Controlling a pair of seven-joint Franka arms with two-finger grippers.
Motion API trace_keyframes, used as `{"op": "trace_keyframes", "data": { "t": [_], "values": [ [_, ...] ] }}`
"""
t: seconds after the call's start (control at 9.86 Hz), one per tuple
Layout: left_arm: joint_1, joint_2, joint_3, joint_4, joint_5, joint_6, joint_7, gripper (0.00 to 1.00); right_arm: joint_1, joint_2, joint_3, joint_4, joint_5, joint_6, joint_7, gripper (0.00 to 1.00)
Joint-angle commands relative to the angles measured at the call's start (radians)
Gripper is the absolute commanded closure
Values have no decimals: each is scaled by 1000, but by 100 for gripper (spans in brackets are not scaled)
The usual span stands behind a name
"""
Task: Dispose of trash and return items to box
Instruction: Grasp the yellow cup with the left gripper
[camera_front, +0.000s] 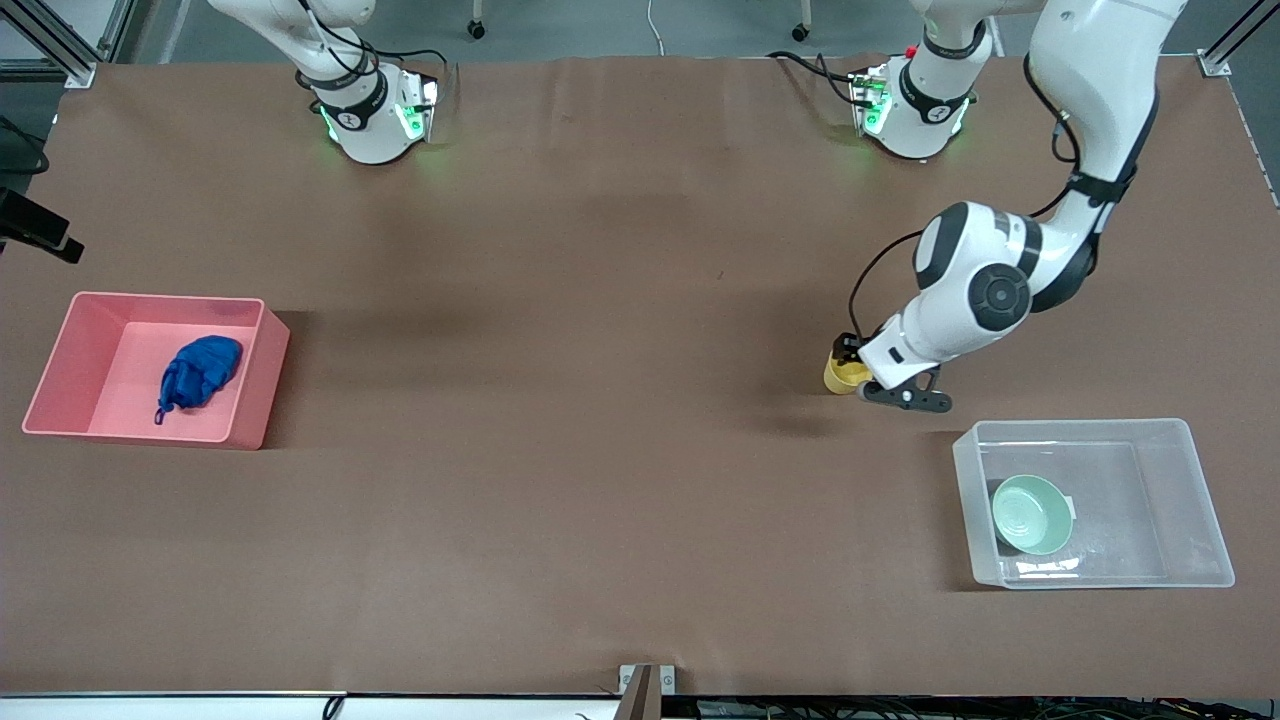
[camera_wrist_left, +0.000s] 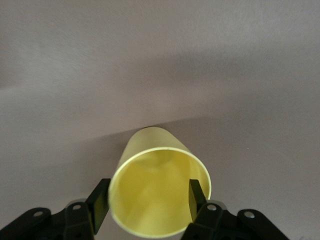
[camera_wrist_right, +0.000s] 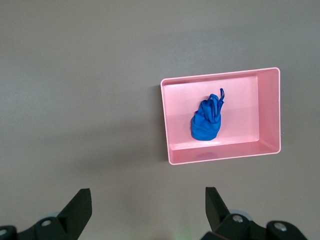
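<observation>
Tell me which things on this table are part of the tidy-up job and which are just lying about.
Part of the job:
- blue wad, in the pink bin
- yellow cup, with the left pincer around its rim
- green bowl, in the clear tub
- right pincer, open, over the table near the pink bin

Just lying about:
- brown table cover

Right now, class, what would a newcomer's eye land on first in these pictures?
Likely the left gripper, its fingers straddling the rim of a yellow cup, close to the clear box that already holds the green bowl. Next, the bright blue wad lying in the pink bin at the right arm's end, with the right gripper open high above it.
</observation>
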Motion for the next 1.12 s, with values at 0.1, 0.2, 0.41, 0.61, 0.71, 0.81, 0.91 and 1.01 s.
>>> {"op": "trace_keyframes", "data": {
  "t": [0.1, 0.2, 0.41, 0.61, 0.71, 0.81, 0.91, 1.01],
  "values": [
    [7, 58, 2, -8, 66, 41, -12, 62, 5, -20, 2, -21, -8, 0, -5, 0],
    [13, 63, 2, -5, 66, 61, -12, 85, 31, -22, -10, -21, -8, 0, -4, 0],
    [18, 58, 2, 0, 66, 79, -8, 97, 52, -22, -35, -21, -8, 0, -4, 0],
    [22, 38, 3, 0, 66, 76, 2, 98, 49, -22, -35, -21, -8, -1, -4, 0],
    [54, 12, 2, 4, 68, 69, 14, 99, 49, -22, -35, -21, -8, -1, -4, 0],
    [79, -5, 0, 29, 68, 60, 35, 99, 49, -22, -35, -21, -8, -6, -5, 0],
    [87, -9, 2, 85, 66, 17, 48, 100, 51, -22, -35, -21, -8, -14, -5, 0],
    [108, -6, 0, 174, 66, -81, 52, 100, 51, -22, -35, -21, -8, -14, -5, 0]
  ]
}}
